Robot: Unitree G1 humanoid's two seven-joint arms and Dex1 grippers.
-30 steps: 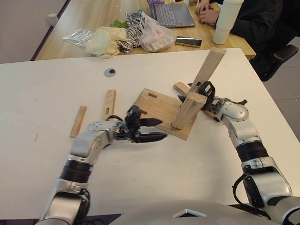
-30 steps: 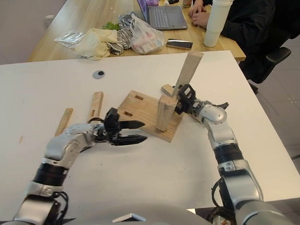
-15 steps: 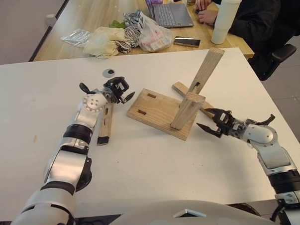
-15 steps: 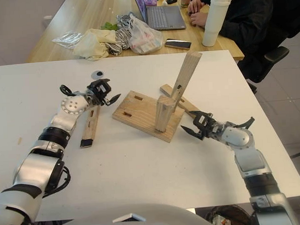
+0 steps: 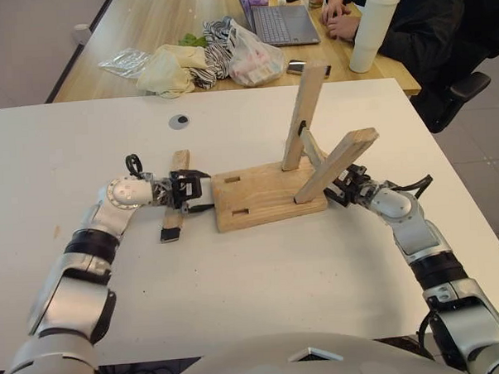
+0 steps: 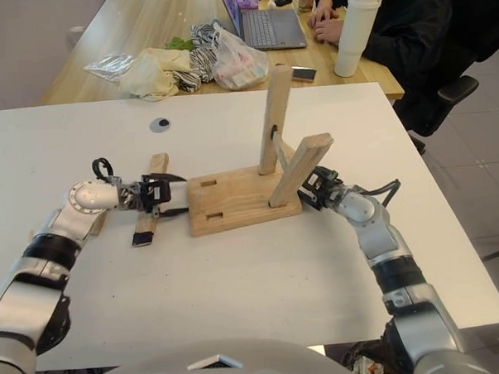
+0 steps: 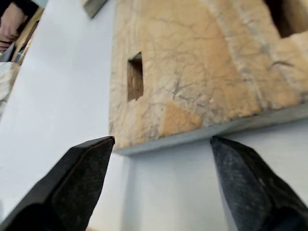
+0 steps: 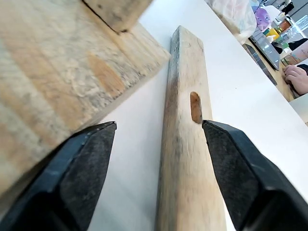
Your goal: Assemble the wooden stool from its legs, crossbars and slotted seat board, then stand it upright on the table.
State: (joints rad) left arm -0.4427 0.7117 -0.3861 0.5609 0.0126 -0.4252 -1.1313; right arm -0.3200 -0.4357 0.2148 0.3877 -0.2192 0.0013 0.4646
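Now the stiff, probably light board (image 5: 267, 201) is laid on the table (image 5: 238, 303) between the left gripper (image 5: 202, 193) and right gripper (image 5: 350, 187), both partly open, empty; its end edges are judged the best hold.

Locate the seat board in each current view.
Left eye: seat board flat at the table's centre.
Right eye: same place, centre.
Left wrist: its slotted end, just ahead of the left end effector.
Right wrist: its corner, beside the right end effector.
Shared landmark: the white table.
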